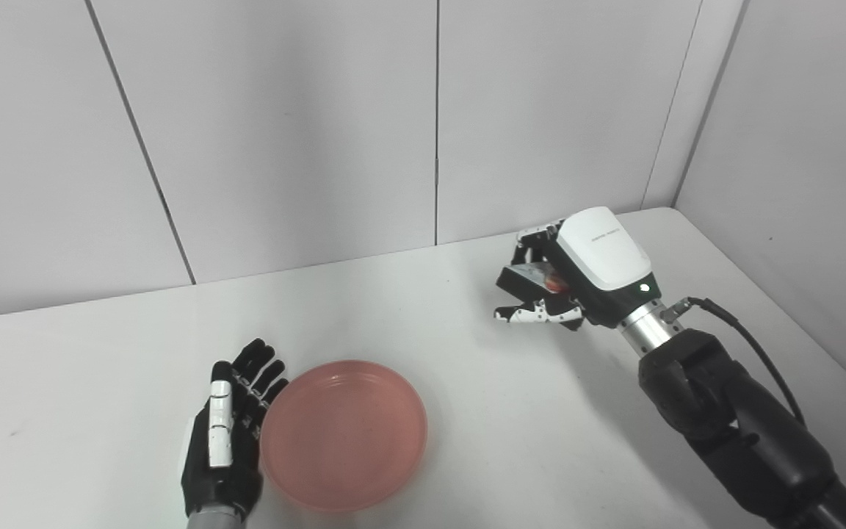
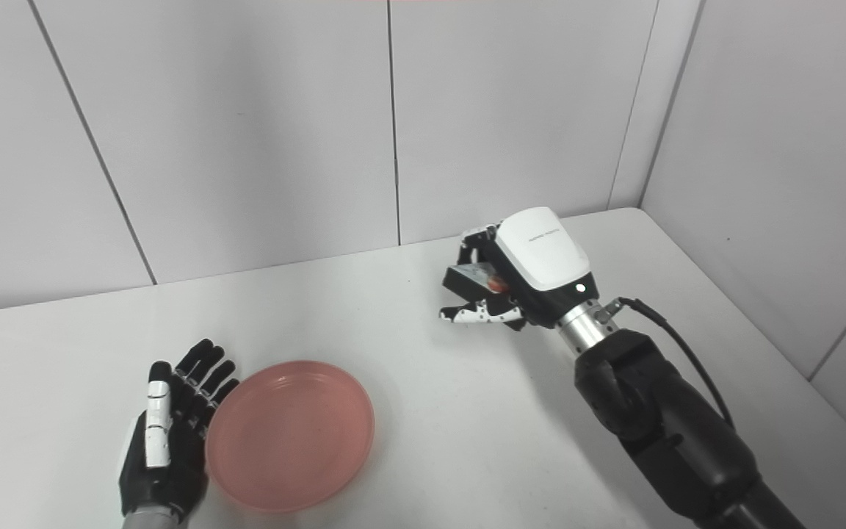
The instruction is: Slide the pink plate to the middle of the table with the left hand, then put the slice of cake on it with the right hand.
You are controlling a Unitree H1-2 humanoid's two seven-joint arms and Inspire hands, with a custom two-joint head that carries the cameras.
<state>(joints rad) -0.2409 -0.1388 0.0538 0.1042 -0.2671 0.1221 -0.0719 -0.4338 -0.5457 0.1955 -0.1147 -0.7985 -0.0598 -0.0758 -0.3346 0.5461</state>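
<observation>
Two hands: the right hand (image 1: 551, 283), far right and raised, clamps the slice of cake (image 1: 537, 275); the pink plate (image 1: 344, 433) lies near-left of it, beside the flat, spread-fingered left hand (image 1: 228, 433).

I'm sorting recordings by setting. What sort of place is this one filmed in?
Probably a lab test cell rather than a home or kitchen: a bare white table boxed in by plain white panel walls, with only a pink plate and the slice of cake in the right hand.
</observation>
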